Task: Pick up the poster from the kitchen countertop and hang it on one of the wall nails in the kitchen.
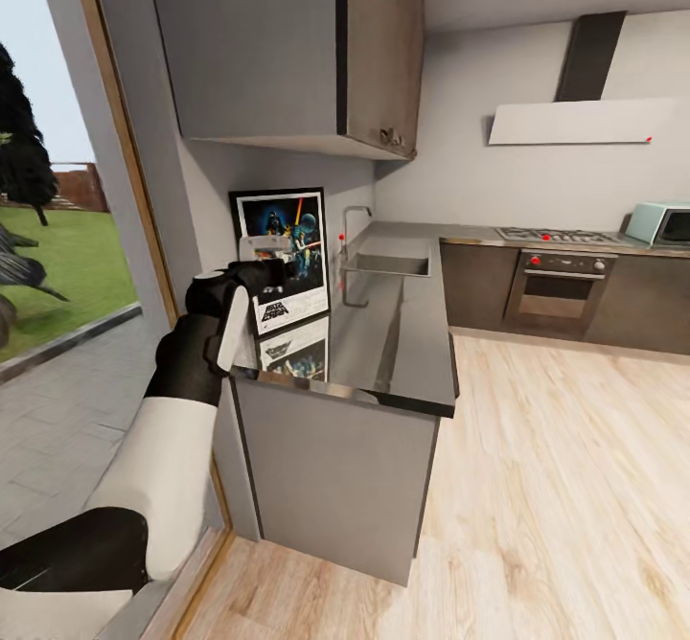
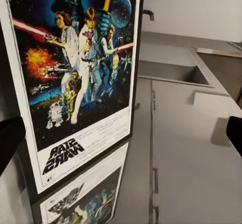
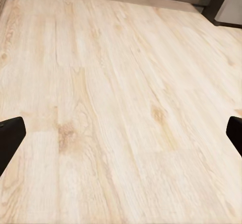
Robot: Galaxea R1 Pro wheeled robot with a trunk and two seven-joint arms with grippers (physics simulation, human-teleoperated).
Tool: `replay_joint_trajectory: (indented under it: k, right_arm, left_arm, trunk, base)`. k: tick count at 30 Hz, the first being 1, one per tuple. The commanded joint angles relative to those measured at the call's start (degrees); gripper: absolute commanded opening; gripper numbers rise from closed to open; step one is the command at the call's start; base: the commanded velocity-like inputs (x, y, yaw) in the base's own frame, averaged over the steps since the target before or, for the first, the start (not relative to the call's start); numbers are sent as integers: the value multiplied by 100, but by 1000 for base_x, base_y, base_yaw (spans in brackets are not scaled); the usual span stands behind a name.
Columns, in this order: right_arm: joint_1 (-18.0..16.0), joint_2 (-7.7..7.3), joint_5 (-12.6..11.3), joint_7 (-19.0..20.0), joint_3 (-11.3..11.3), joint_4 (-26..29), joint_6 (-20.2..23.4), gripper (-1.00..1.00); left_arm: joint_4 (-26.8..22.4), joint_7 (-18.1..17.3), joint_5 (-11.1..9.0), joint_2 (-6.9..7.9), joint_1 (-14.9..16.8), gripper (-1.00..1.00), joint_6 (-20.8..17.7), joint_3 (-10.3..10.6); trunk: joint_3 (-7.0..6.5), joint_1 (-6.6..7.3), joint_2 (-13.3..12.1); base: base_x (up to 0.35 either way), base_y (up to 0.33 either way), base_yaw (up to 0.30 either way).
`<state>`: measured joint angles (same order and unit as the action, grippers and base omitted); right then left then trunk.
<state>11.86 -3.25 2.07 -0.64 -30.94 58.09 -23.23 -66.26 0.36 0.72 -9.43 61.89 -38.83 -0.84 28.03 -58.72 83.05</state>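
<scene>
The kitchen countertop (image 1: 402,333) runs long and glossy away from the robot, with a sink (image 1: 388,264) and thin tap (image 1: 350,228) set into its far part and plain grey cabinet fronts (image 1: 335,477) below. The poster (image 1: 297,238) stands upright at the counter's near left corner, leaning back on the wall under the upper cabinet (image 1: 287,46), long axis vertical, bottom edge on the slab, its mirror image showing in the gloss below. The left arm (image 1: 163,468) reaches up from the lower left, and the left gripper (image 1: 261,262) sits right in front of the poster's left half, about mid-height. In the left wrist view the poster (image 2: 75,83) is close ahead, offset to one side of the gripper's line, with the fingertips (image 2: 10,138) spread wide at both edges of the view and nothing between them, so that gripper is open and not yet on the frame. Whether it touches the poster cannot be told. The right gripper (image 3: 121,138) hangs over bare wooden floor (image 3: 121,83), fingertips also wide apart and empty, well away from the counter. Judgement: the left arm is plainly the nearer one; the coming grasp likely turns on shifting sideways so a vertical frame edge falls between the fingers. A wall nail cannot be made out for certain.
</scene>
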Motion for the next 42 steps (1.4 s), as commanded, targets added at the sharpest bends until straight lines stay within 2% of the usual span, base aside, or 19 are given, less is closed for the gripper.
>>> replay_joint_trajectory:
  k: [1, 5, 6, 7, 11, 22, 42]
  right_arm:
    - [0, -2, 22, -7, -2, 4, -11, 100]
    - [0, -5, 22, -7, -1, 1, -12, 100]
    - [0, -6, 22, -7, -1, 1, -11, 100]
    - [0, -8, 22, -7, 0, 1, -9, 100]
    - [0, -9, 23, -7, 0, 1, -7, 100]
    - [0, -9, 22, -7, 0, -109, -7, 100]
    - [0, -9, 22, -7, 0, -122, -6, 100]
  left_arm:
    - [2, 5, 6, 1, 11, 100, -26, -30]
    - [7, 71, 7, 15, 21, 100, -19, -83]
    - [9, 174, 7, 30, 23, 100, -16, -127]
    - [14, 424, -1, 62, 24, 100, -12, -265]
    - [7, 514, -13, 77, 25, 100, -5, -316]
    - [7, 538, -19, 82, 25, 100, -9, -337]
    - [-17, 523, -28, 81, 25, 100, -10, -325]
  trunk:
    - [5, -1, 3]
    - [5, -1, 3]
    - [5, -1, 3]
    - [5, -1, 3]
    - [5, -1, 3]
    - [5, -1, 3]
    - [5, -1, 3]
  base:
    - [96, 81, 0]
    - [156, 132, 0]
    - [93, 78, 0]
    - [30, 26, 0]
    - [43, 48, 0]
    - [100, 95, 0]
    - [78, -22, 0]
